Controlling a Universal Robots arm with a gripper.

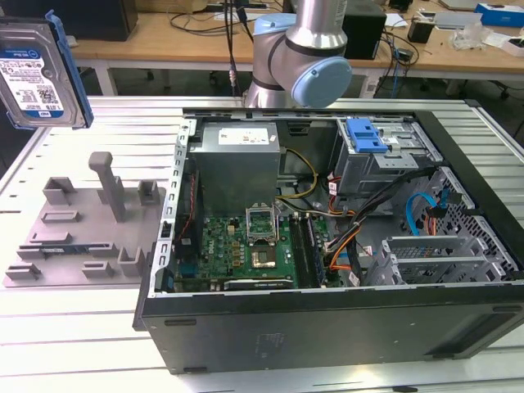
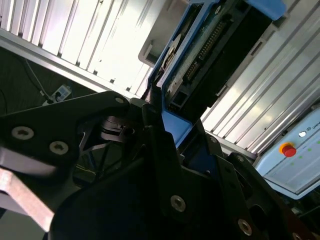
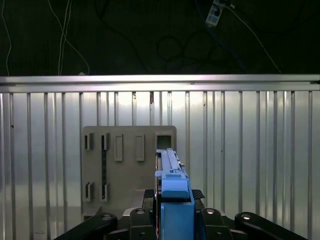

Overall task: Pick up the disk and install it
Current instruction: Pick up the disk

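The disk (image 1: 37,74) hangs in the air at the top of the exterior view's left, above the table. It is a silver drive with a white-and-blue label in a bright blue carrier. In both wrist views my gripper (image 3: 175,197) (image 2: 165,125) is shut on the blue carrier's end. The disk (image 3: 171,162) shows edge-on in the first wrist view, high over the grey fixture tray (image 3: 125,165). The second wrist view shows the disk (image 2: 215,45) from its connector side.
The grey fixture tray (image 1: 82,237) with posts lies on the slatted metal table, left of the open computer case (image 1: 327,315). Inside the case a drive bay with a blue latch (image 1: 364,135) sits at the back right. The arm's base (image 1: 299,57) stands behind the case.
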